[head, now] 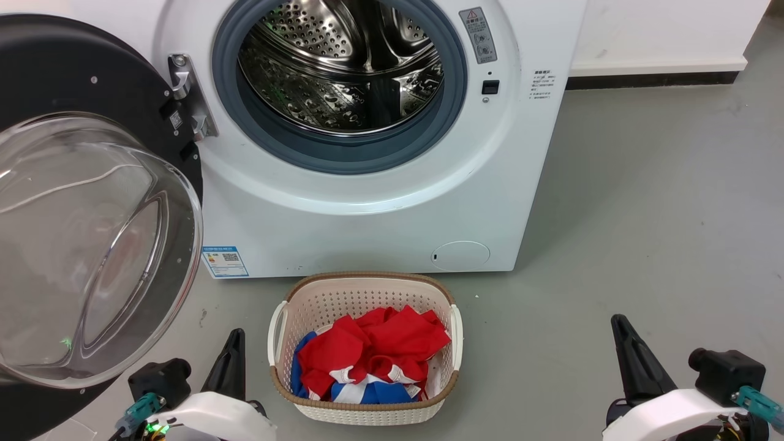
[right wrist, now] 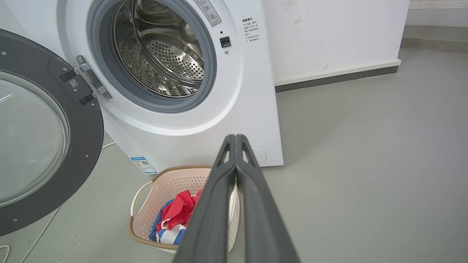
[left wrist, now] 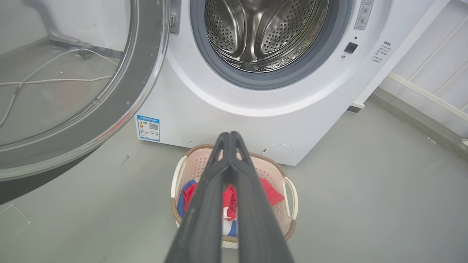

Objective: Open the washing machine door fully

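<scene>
blue label [head: 225,261] with qr code low on the washing machine [head: 380,202] front; grey warning sticker [head: 478,35] with red triangle and printed lines [head: 541,84] beside its opening; qr tag [head: 176,119] on the washing machine door [head: 61,73]. wording illegible.

washing machine door [head: 92,233]: black frame, clear glass
washing machine [head: 367,233]: white
rubber ring [head: 343,156]: grey
drum [head: 337,73]: silver, dotted with holes
basket [head: 343,300]: cream, perforated, brown rim
clothes [head: 373,349]: red, blue, white
floor [head: 643,245]: grey

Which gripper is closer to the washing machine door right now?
Left. The left gripper sits just beside the lower rim of the washing machine door, apart from it. The right gripper is far off, beyond the laundry basket.
</scene>
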